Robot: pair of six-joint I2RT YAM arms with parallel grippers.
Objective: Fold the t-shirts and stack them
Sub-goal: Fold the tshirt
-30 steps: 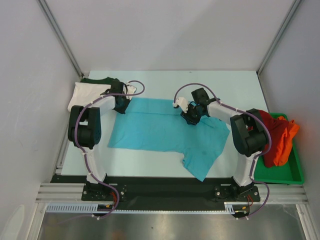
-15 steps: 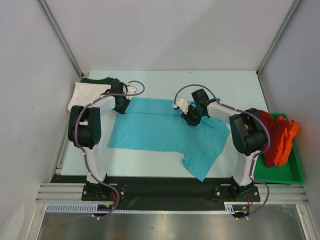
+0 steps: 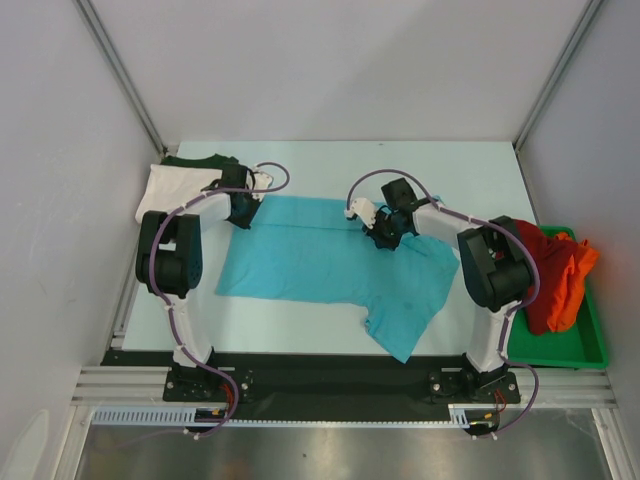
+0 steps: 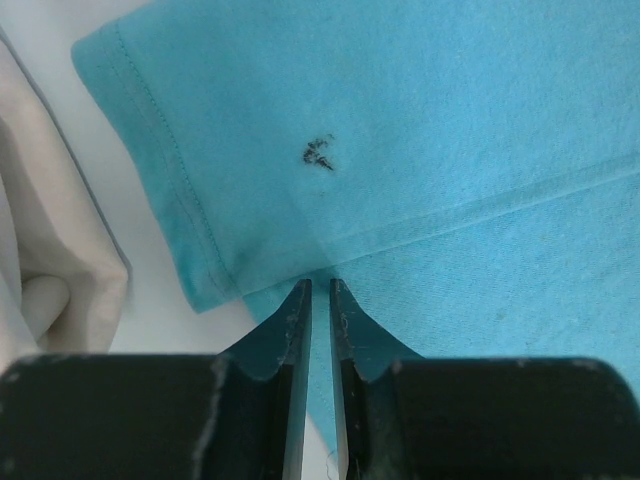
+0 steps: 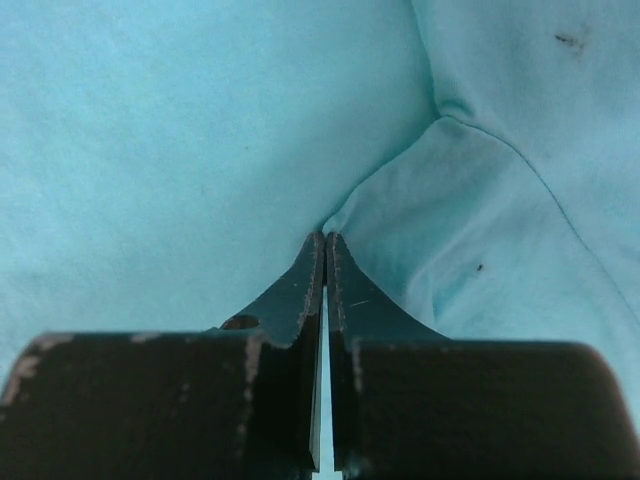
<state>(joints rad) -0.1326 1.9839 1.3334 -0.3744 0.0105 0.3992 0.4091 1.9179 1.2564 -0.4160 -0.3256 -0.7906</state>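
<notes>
The turquoise t-shirt [image 3: 320, 265] lies spread on the table, one sleeve hanging toward the near edge. My left gripper [image 3: 245, 212] is shut on its far left edge; in the left wrist view the jaws [image 4: 320, 285] pinch the cloth [image 4: 450, 120] beside the bottom hem. My right gripper [image 3: 385, 235] is shut on its far right part; in the right wrist view the jaws [image 5: 325, 238] pinch a raised fold of the cloth [image 5: 180, 130]. The white t-shirt [image 3: 170, 188] lies on the dark green one [image 3: 200, 160] at the far left. The red [image 3: 535, 270] and orange [image 3: 575, 270] t-shirts are heaped in the tray.
The flat green tray [image 3: 580, 355] stands at the right edge of the table. The white shirt's edge [image 4: 40, 250] lies close to the left of my left gripper. Grey walls and metal posts enclose the table on three sides.
My right gripper has closed on the cloth. The left gripper has hardly moved.
</notes>
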